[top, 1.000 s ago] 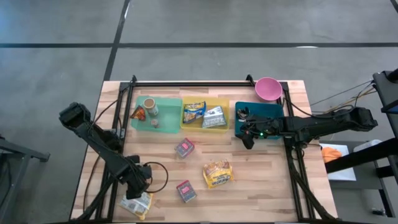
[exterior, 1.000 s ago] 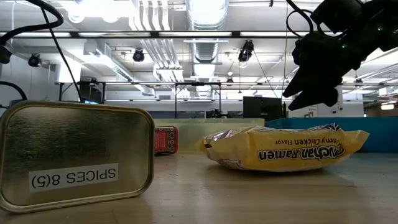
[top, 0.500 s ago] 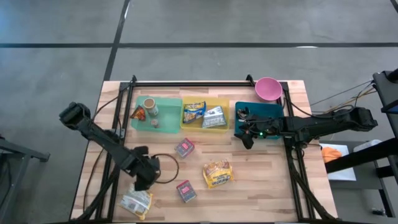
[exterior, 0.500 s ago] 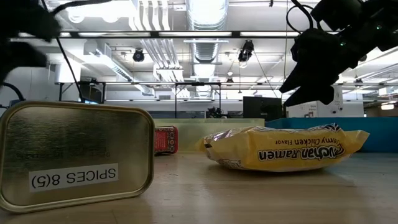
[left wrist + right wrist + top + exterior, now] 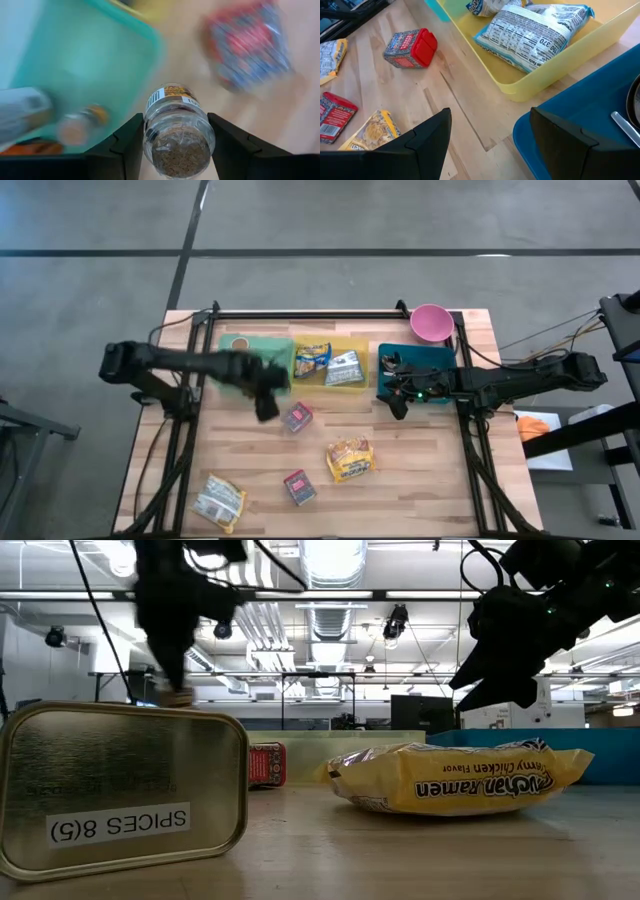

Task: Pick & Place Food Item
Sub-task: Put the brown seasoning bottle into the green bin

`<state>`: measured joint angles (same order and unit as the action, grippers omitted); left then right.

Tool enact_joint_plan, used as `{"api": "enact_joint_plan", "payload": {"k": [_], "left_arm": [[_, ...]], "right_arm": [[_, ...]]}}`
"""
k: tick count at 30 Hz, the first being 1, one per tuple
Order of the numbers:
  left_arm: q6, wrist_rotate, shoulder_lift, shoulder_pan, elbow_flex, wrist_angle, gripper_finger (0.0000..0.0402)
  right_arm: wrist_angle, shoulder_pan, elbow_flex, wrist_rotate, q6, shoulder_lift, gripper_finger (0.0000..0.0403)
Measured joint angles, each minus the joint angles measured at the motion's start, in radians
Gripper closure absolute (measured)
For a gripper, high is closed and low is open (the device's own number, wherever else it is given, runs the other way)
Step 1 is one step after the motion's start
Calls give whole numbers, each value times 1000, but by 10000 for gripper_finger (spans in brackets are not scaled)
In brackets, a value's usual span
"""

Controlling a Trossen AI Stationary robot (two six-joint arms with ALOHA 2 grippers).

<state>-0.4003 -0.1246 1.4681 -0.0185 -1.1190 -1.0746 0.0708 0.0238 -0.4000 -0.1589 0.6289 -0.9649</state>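
Note:
A small clear spice jar (image 5: pixel 178 130) with brown contents and a barcode label hangs above the table, my left gripper (image 5: pixel 178 152) shut on it. In the high view this gripper (image 5: pixel 266 402) is a blur at the near right corner of the green tray (image 5: pixel 232 372), beside a red box (image 5: pixel 297 417). In the low view it (image 5: pixel 172 690) is high above the table. My right gripper (image 5: pixel 490 150) is open and holds nothing. It hovers (image 5: pixel 397 406) over the near left corner of the blue tray (image 5: pixel 425 358). My left gripper pinches the jar's round side (image 5: pixel 150 135) between its two fingers (image 5: pixel 127 145), one on each side. The fingers point down from above. The jar hangs below them, lifted clear of the table, with its labelled end farthest from the wrist.
The yellow tray (image 5: pixel 358 386) holds snack bags. A pink bowl (image 5: pixel 430 322) stands at the far right. A ramen pack (image 5: pixel 350 460), a red packet (image 5: pixel 299 486) and a pale packet (image 5: pixel 220 502) lie on the near half. A spice tin (image 5: pixel 120 790) stands close to the low camera.
My left gripper has swung fast from the near left corner toward the far and right, rising and rolling, to the green tray's near right corner. The pale packet stays at the near left.

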Motion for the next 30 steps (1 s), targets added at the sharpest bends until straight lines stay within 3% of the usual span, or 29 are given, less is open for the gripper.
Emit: {"api": "enact_joint_plan", "payload": {"k": [6, 10, 21, 30], "left_arm": [[13, 47, 0, -285, -48, 6, 218], [5, 109, 8, -403, -47, 8, 218], [61, 118, 8, -423, -46, 8, 218], [0, 118, 42, -413, -46, -28, 218]], "right_arm": [[0, 0, 0, 0, 0, 0, 138], [0, 0, 0, 0, 0, 0, 138], [0, 0, 0, 1, -1, 0, 138], [1, 0, 0, 1, -1, 0, 138]]}}
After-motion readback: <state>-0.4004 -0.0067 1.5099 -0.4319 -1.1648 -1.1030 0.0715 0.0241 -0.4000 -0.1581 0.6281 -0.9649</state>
